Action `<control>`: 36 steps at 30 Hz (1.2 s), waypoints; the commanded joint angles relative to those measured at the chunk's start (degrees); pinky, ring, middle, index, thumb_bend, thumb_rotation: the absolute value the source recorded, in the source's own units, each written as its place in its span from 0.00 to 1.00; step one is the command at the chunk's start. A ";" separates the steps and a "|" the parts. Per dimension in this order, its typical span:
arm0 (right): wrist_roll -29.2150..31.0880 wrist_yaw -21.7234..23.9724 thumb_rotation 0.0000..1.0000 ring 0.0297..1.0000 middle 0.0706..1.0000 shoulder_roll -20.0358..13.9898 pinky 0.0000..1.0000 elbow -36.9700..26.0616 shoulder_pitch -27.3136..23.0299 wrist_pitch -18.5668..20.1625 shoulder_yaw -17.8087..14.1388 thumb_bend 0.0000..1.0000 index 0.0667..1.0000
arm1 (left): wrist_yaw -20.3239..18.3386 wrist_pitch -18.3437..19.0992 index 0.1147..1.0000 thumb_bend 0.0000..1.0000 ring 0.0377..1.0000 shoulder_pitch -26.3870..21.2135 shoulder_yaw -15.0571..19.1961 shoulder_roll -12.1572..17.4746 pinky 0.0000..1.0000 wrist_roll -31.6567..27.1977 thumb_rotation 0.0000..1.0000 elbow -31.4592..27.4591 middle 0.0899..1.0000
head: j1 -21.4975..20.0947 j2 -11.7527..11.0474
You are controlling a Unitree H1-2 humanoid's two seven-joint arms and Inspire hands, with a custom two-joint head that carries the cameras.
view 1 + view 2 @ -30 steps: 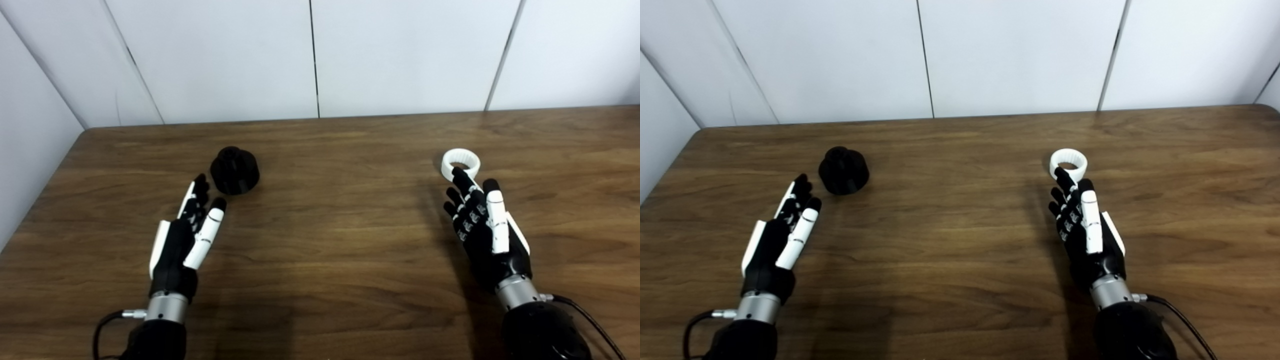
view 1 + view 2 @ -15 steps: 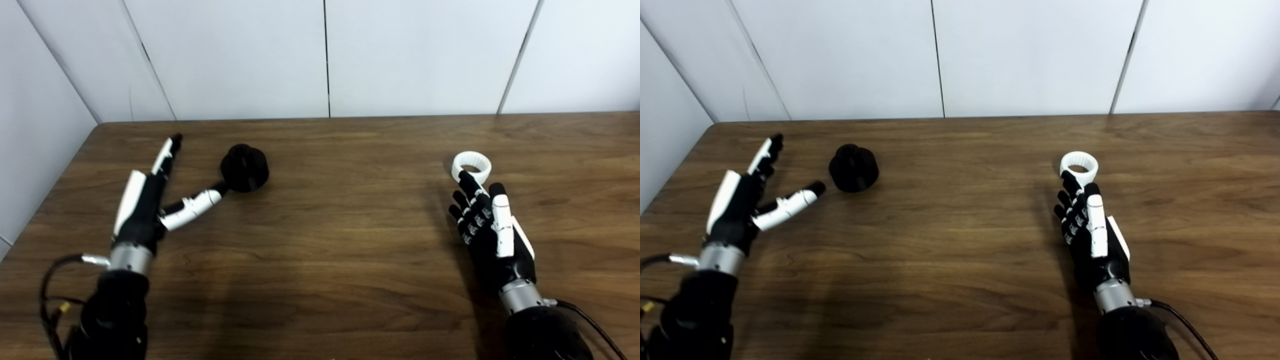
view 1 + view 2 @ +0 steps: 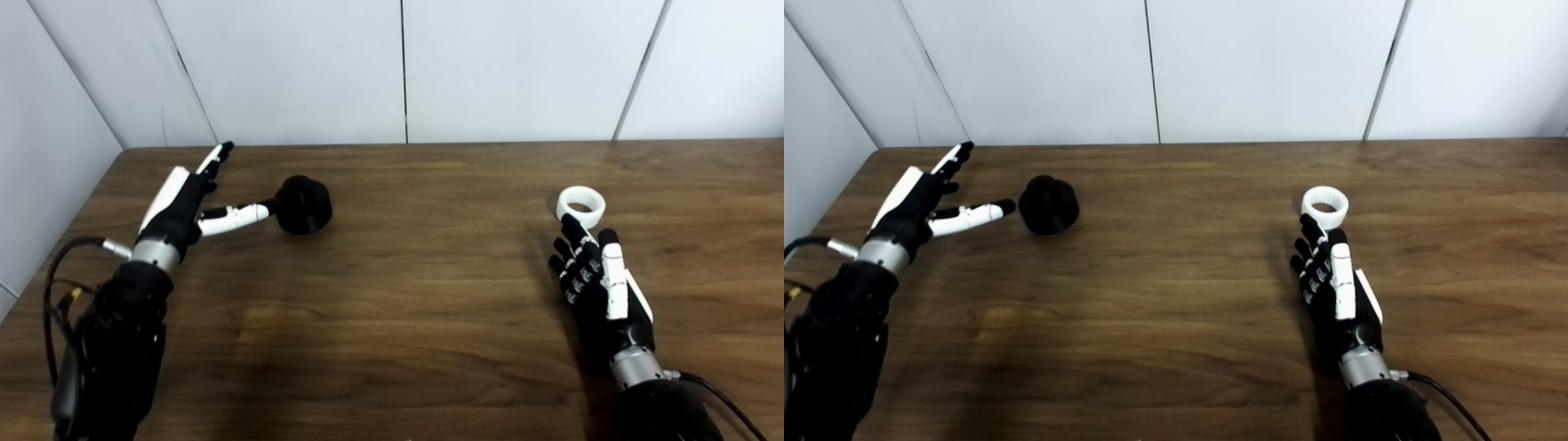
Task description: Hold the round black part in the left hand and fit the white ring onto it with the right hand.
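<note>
The round black part (image 3: 304, 204) stands on the wooden table (image 3: 404, 288) at the left rear. My left hand (image 3: 187, 202) is open to the left of it, fingers stretched toward the back wall and thumb pointing right, its tip at or just short of the part. The white ring (image 3: 580, 206) lies flat on the table at the right. My right hand (image 3: 597, 282) is open and empty just in front of the ring, palm facing left, fingertips close to it. The same scene shows in the right eye view, with the part (image 3: 1048, 204) and ring (image 3: 1324, 207).
White wall panels (image 3: 404, 67) stand close behind the table's far edge, and a side wall (image 3: 43, 153) runs along the left. A black cable (image 3: 58, 269) loops at my left wrist, another trails from my right forearm (image 3: 723, 392).
My left hand has risen and moved back and left, spreading its thumb out toward the black part. The right hand stays put. The camera has shifted slightly.
</note>
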 commanded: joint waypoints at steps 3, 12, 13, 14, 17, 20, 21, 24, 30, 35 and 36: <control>0.51 0.59 1.00 1.00 1.00 0.28 1.00 -1.52 -1.32 -2.88 -0.02 0.53 0.94 | -2.71 -0.39 1.00 1.00 1.00 -4.82 -1.90 3.39 0.97 2.58 0.46 2.91 1.00 | -0.09 0.02; 0.07 0.29 1.00 1.00 1.00 0.40 1.00 -1.53 -1.17 -2.98 0.00 0.54 0.94 | -4.95 -0.51 0.97 1.00 1.00 -8.19 -5.94 6.42 0.97 3.28 0.43 6.84 1.00 | -0.54 -0.24; 0.00 0.22 1.00 1.00 1.00 0.42 1.00 -1.59 -1.13 -2.94 0.02 0.53 0.94 | -5.10 -0.65 0.96 1.00 1.00 -8.52 -6.54 6.84 0.97 3.20 0.43 7.32 1.00 | -0.60 -0.19; 0.03 0.21 1.00 0.99 1.00 0.44 1.00 -1.63 -1.09 -2.98 -0.01 0.53 0.93 | -5.40 -0.80 0.96 1.00 1.00 -8.90 -7.20 7.26 0.97 3.07 0.43 7.81 1.00 | -0.60 -0.19; 0.03 0.23 1.00 0.99 1.00 0.45 1.00 -1.58 -1.03 -3.28 -0.05 0.53 0.93 | -6.42 -1.21 0.96 1.00 1.00 -9.94 -9.25 8.42 0.97 3.06 0.45 8.96 1.00 | -0.60 -0.27; 0.16 0.28 1.00 0.99 0.99 0.44 1.00 -1.41 -0.97 -3.59 -0.16 0.54 0.93 | -7.67 -0.96 0.96 1.00 1.00 -10.77 -11.22 9.33 0.97 3.36 0.48 9.48 1.00 | -0.79 -0.36; 0.13 0.22 1.00 0.99 0.99 0.47 1.00 -1.44 -0.94 -3.64 -0.16 0.54 0.93 | -7.85 -0.92 0.96 1.00 1.00 -10.94 -11.71 9.51 0.97 3.42 0.48 9.58 1.00 | -0.76 -0.35; -0.05 0.13 1.00 0.98 0.98 0.42 1.00 -1.57 -0.85 -3.78 -0.09 0.54 0.93 | -7.89 -0.73 0.95 1.00 1.00 -11.42 -12.49 9.40 0.96 3.43 0.47 9.95 1.00 | -0.87 -0.35; -0.46 -0.57 1.00 0.97 0.97 0.74 1.00 -1.91 -0.55 -3.72 -0.25 0.54 0.92 | -8.15 -0.54 0.96 1.00 1.00 -11.93 -13.26 8.97 0.94 3.38 0.44 10.64 1.00 | -0.96 -0.37; -0.31 -0.34 1.00 0.98 0.98 0.69 1.00 -1.67 -0.45 -4.08 -0.26 0.54 0.93 | -8.36 -0.66 0.95 1.00 1.00 -12.73 -14.70 9.15 0.93 3.89 0.43 11.40 1.00 | -1.03 -0.42; -0.34 -0.32 1.00 0.98 0.98 0.70 1.00 -1.62 -0.44 -4.15 -0.25 0.54 0.93 | -8.47 -0.56 0.95 1.00 1.00 -12.88 -14.82 9.09 0.94 3.98 0.43 11.43 1.00 | -1.06 -0.46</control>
